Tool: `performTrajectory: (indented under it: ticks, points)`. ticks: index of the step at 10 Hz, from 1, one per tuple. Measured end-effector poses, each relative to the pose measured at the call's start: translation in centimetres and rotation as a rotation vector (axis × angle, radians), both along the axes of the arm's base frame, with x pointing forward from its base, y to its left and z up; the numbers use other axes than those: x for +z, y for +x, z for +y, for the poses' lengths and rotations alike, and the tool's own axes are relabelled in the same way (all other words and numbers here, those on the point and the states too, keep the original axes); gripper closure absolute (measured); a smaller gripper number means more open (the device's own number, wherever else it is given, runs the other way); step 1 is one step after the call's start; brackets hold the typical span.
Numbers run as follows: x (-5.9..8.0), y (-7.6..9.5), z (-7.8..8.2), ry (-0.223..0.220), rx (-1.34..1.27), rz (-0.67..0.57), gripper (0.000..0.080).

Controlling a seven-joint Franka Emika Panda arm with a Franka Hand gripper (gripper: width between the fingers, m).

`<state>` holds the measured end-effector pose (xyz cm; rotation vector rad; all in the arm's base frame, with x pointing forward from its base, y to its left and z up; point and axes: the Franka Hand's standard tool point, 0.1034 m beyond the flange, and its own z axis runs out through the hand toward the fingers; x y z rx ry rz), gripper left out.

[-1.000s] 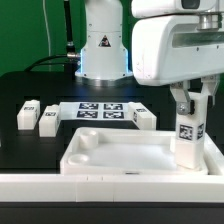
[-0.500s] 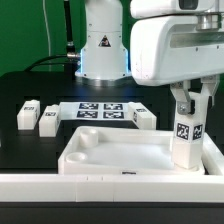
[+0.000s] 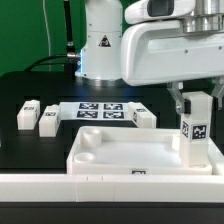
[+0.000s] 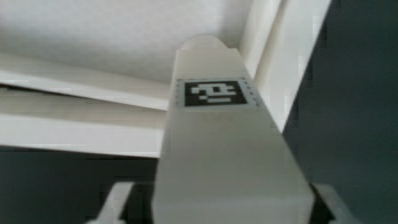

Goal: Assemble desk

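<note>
The white desk top (image 3: 120, 152) lies tray-like near the table's front, with round corner sockets. My gripper (image 3: 195, 104) is shut on a square white leg (image 3: 196, 135) that bears a black-and-white tag. The leg stands upright on the desk top's corner at the exterior view's right. In the wrist view the leg (image 4: 222, 150) runs away from the gripper (image 4: 228, 205), a finger on each side of it, down to the desk top (image 4: 89, 40). Its lower end is hidden. Three loose legs lie behind: two (image 3: 27, 115) (image 3: 48, 120) on the exterior view's left and one (image 3: 145, 117) near the middle.
The marker board (image 3: 98, 110) lies flat at the back, in front of the robot's base (image 3: 100, 50). A long white border wall (image 3: 90, 186) runs along the table's front edge, just before the desk top.
The hand has turned and shifted a little toward the exterior view's right. The held leg has moved and turned with it, and its top end now shows more. The loose legs have not moved.
</note>
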<state>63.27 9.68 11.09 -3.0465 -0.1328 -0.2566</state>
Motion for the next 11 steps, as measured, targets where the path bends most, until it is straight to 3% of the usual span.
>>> performTrajectory:
  ticks: [4,10,11]
  points:
    - [-0.04,-0.06,0.11,0.046,-0.358,0.031,0.0508]
    - [0.00,0.00,-0.15,0.067,-0.565,0.042,0.0506]
    - [-0.03,-0.02,-0.05,0.067,-0.558,0.042,0.0419]
